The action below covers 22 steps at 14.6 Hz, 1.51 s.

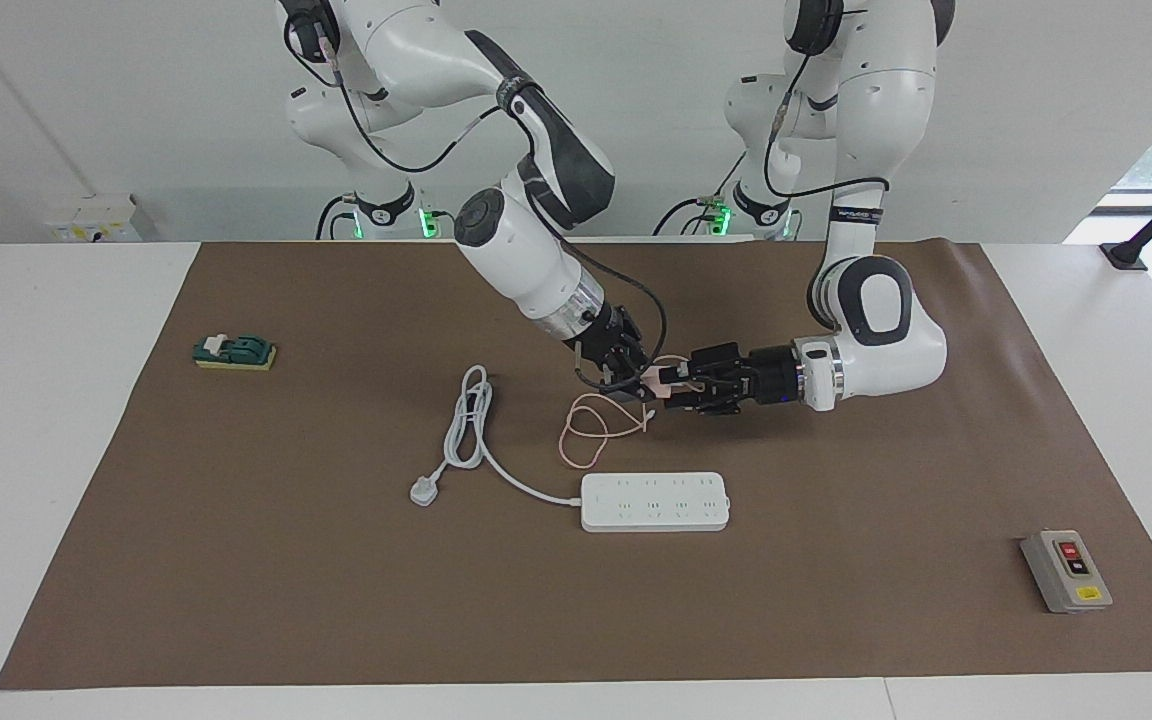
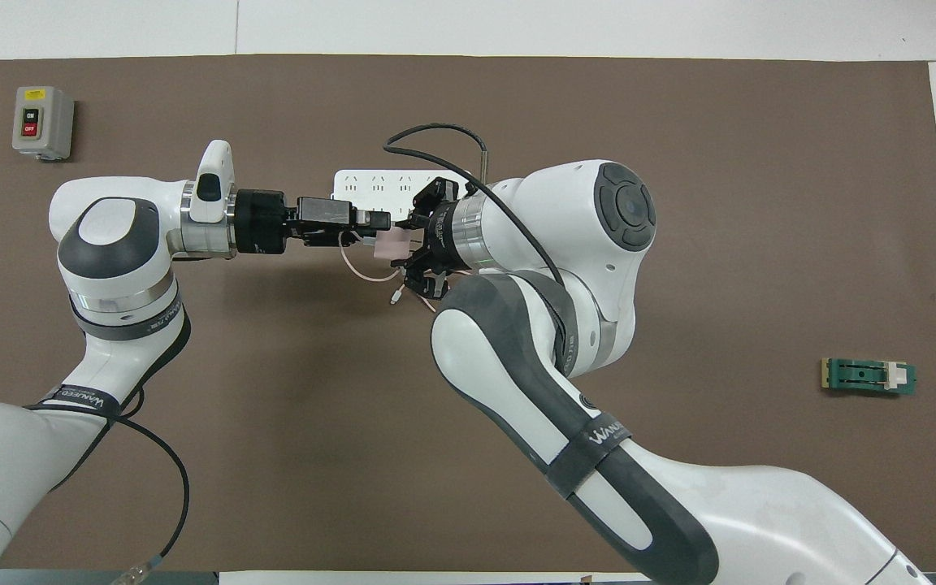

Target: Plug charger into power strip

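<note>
**Charger held between two grippers above the mat**

The pale pink charger is seen raised over the brown mat, held in the air between both arms near the middle of the table. It is clamped in the right gripper, whose fingertips are closed on the cube from the right arm's end. The left gripper is pressed in level from the left arm's end, its fingers drawn in around the charger's free face; whether a firm grip has been made there cannot be told. In the overhead view the charger is shown wedged between the left gripper and the right gripper.

The charger's thin pink cable is left hanging in loops down to the mat. The power strip lies flat on the mat, farther from the robots than the held charger and well apart from it, with no plug in its sockets. Its thick cord is coiled toward the right arm's end and finished by a three-pin plug. A grey switch box and a green block are set at the mat's two ends.
</note>
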{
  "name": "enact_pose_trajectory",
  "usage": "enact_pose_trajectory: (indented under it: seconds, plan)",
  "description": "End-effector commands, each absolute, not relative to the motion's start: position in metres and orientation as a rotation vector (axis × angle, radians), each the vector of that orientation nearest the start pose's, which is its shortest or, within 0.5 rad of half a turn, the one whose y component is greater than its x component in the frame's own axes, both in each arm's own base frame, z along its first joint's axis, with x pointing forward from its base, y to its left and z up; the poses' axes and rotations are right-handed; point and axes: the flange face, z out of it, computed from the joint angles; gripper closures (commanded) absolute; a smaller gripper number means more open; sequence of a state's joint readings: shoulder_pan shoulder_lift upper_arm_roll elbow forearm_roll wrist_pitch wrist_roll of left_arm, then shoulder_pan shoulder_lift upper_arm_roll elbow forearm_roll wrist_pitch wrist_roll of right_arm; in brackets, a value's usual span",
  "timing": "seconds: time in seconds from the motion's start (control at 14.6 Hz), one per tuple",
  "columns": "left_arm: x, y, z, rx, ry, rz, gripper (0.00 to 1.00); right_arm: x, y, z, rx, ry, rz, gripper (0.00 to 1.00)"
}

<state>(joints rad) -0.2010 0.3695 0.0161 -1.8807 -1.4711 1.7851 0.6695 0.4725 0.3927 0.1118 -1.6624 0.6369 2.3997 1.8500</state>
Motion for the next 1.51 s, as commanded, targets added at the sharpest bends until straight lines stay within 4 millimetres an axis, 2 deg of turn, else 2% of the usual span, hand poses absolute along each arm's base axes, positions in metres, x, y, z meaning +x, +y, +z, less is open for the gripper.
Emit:
enact_pose_trajectory:
  seconds: [0.0,0.07,0.34,0.48,0.55,0.68,0.96,1.44]
  plan:
    - [0.587,-0.193,0.353,1.793,-0.089,-0.069,0.50,0.581,0.379,0.419,-1.716,1.955,0.515,0.98]
    - [0.587,-0.193,0.353,1.792,-0.088,-0.068,0.57,0.581,0.379,0.419,-1.715,1.957,0.515,0.98]
    - [0.587,-0.194,0.352,1.794,-0.093,-0.070,0.63,0.581,0.379,0.419,-1.715,1.957,0.515,0.98]
    - [0.586,-0.193,0.351,1.808,-0.105,-0.068,0.72,0.581,0.379,0.419,-1.715,1.957,0.515,0.98]
    - [0.586,-0.194,0.351,1.809,-0.112,-0.072,0.79,0.581,0.379,0.419,-1.715,1.957,0.515,0.98]
    - [0.586,-0.193,0.351,1.808,-0.113,-0.071,0.99,0.581,0.379,0.418,-1.714,1.958,0.514,0.98]
    - [0.571,-0.194,0.339,1.804,-0.112,-0.092,1.00,0.580,0.379,0.416,-1.716,1.963,0.518,0.98]
    - [0.571,-0.195,0.342,1.794,-0.119,-0.096,1.00,0.580,0.379,0.418,-1.713,1.962,0.517,0.98]
